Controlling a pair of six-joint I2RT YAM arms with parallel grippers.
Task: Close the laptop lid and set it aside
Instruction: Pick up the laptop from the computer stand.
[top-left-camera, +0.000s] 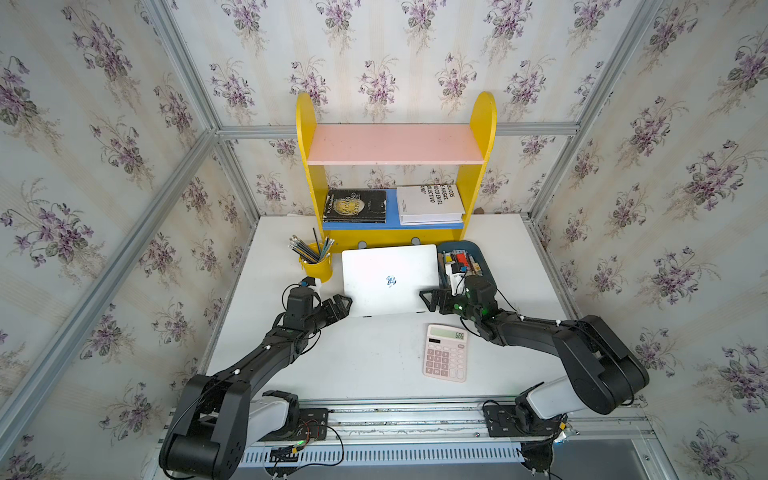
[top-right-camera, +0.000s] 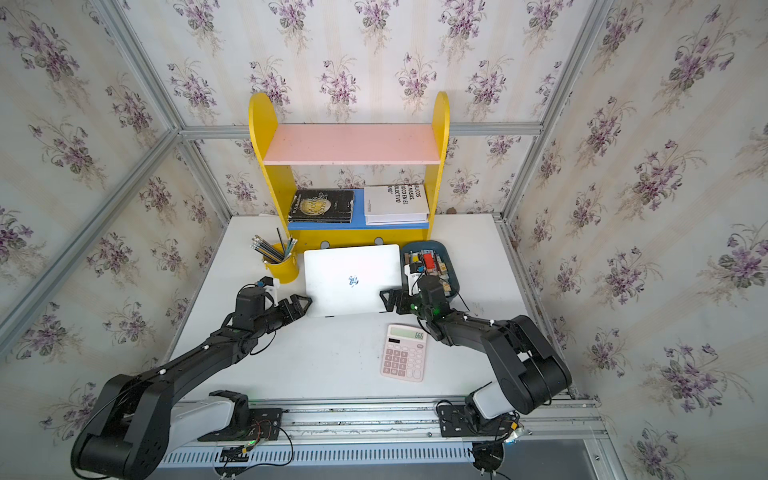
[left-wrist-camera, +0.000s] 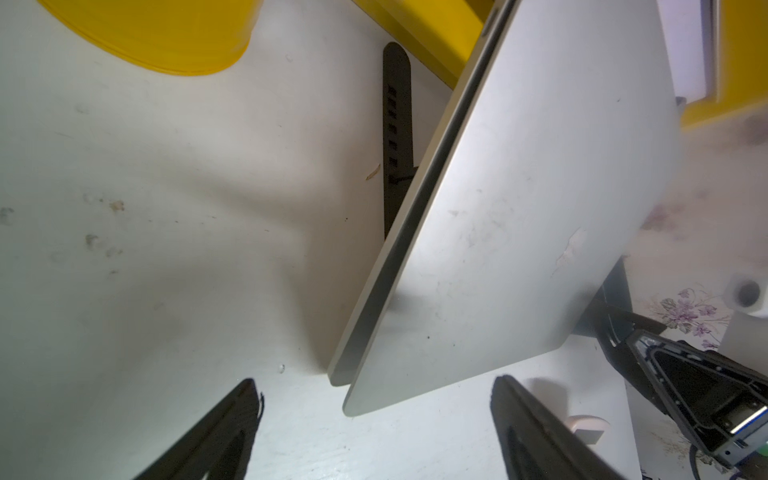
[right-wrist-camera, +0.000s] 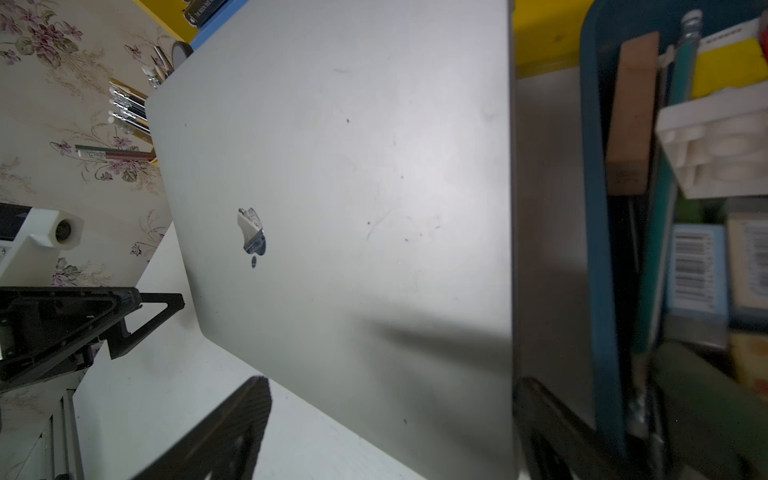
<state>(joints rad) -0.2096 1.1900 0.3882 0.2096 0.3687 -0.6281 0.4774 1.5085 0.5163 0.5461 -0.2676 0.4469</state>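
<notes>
— Where is the laptop (top-left-camera: 388, 278)?
— At twelve o'clock on the table (top-left-camera: 353, 357), right in front of the yellow shelf (top-left-camera: 305, 137), propped on a black stand (left-wrist-camera: 397, 124). The laptop lid (right-wrist-camera: 353, 187) is almost down on the base, a narrow gap still showing, silver side up with the apple logo showing.
— And the arms?
— One is at each near corner. The left claw (top-left-camera: 347, 302) is at the laptop's eight o'clock corner, jaws spread and holding nothing. Seen from its wrist, the corner sits just ahead of the gap, clear of both fingers. The right claw (top-left-camera: 426, 301) is at the four o'clock corner, also released, with the laptop's side edge running between its fingers. Whether they touch it I can't tell.
— What's around it?
— A yellow cup (top-left-camera: 318, 268) of pencils is at its nine o'clock. A blue tray (top-left-camera: 461, 245) of odds and ends is just beside it at three o'clock. A pink calculator (top-left-camera: 445, 353) lies flat nearer us at five o'clock, apart from the laptop.
</notes>
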